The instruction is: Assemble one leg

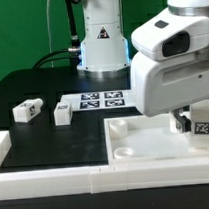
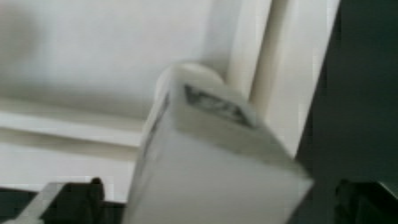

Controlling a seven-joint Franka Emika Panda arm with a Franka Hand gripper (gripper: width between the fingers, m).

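End effector [image 1: 195, 120] is open around one leg [image 1: 203, 127] on the white panel [image 1: 145, 148].

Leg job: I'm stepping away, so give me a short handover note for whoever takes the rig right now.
Gripper: open around the leg.
Leg: standing in a corner of the panel, toward the exterior view's right. It touches the panel.
Loose legs: one and another lie on the table, on the exterior view's left of the marker board. No fourth is in view.
Done: one leg is picked up and brought to the panel.
Left: make sure it is fixed in the corner, then move the gripper clear.
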